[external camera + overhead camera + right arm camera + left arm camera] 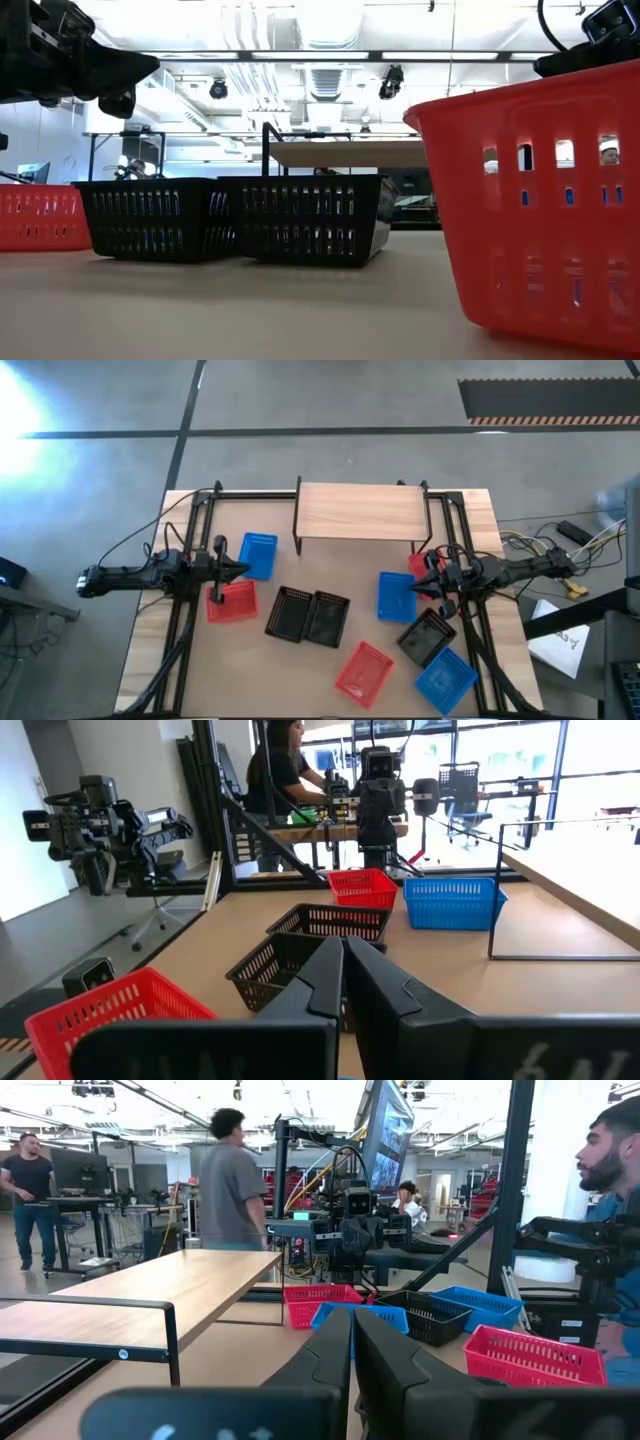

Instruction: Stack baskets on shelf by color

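The shelf [360, 510], a light plank on thin black legs, stands at the table's far middle with nothing on it. Baskets lie scattered on the table: blue [258, 555], red [231, 601], two black side by side [290, 612] [327, 618], red [362, 672], blue [396, 596], red [420, 563], black [428, 635], blue [445, 680]. My left gripper [240, 570] [352, 1350] hovers shut between the left blue and red baskets. My right gripper [420, 586] [343, 970] hovers shut beside the right blue basket and touches nothing.
Black frame rails [190, 560] run along both table sides under the arms. In the low view a red basket [540, 200] stands close, with the black pair [230, 218] farther back. Bare tabletop lies in front of the shelf. People stand in the room beyond [230, 1180].
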